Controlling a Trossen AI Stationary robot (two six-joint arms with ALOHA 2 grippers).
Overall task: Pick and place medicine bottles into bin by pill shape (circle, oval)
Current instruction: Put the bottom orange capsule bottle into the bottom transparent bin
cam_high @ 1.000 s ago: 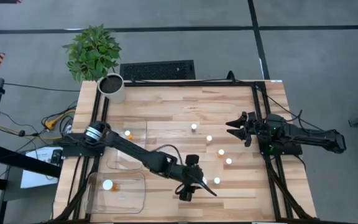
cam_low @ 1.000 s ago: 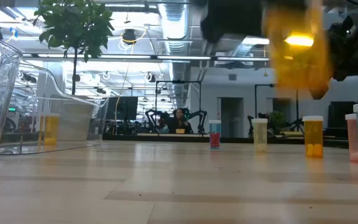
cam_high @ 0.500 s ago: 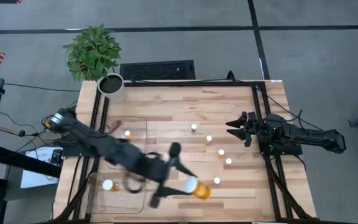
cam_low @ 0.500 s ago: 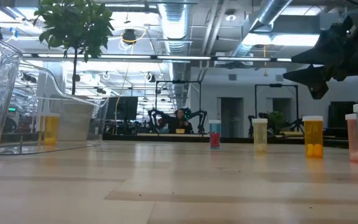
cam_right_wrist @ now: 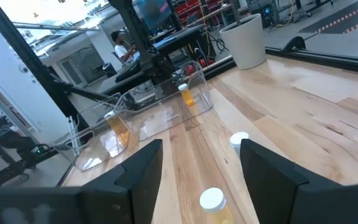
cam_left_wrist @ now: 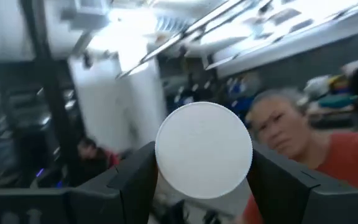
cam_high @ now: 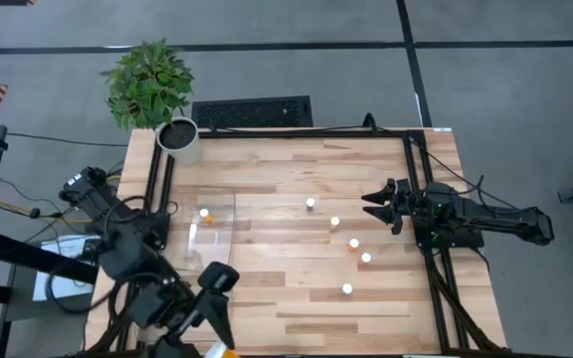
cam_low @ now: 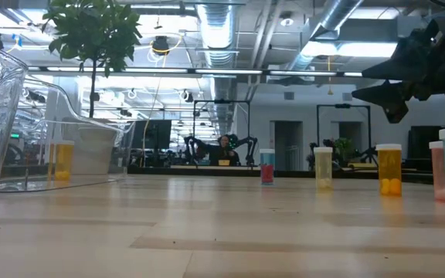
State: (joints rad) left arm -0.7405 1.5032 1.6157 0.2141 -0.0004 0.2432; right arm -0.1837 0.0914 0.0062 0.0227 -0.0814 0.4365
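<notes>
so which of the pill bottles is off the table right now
The bottle gripped in the left claw at the table's near edge, white cap facing the wrist camera. The others stand on the table or in the clear bins.

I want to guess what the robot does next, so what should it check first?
1. Left hand grips a bottle: ok, its white cap sits between the fingers.
2. Bottle over the right bin: cannot tell, the arm covers that corner of the table.
3. Pill shape known: cannot tell, only the cap shows.
4. Right hand out of the way: ok, open, waiting at the table's right side.
5. Loose bottles standing: ok, five are upright in mid-table.
</notes>
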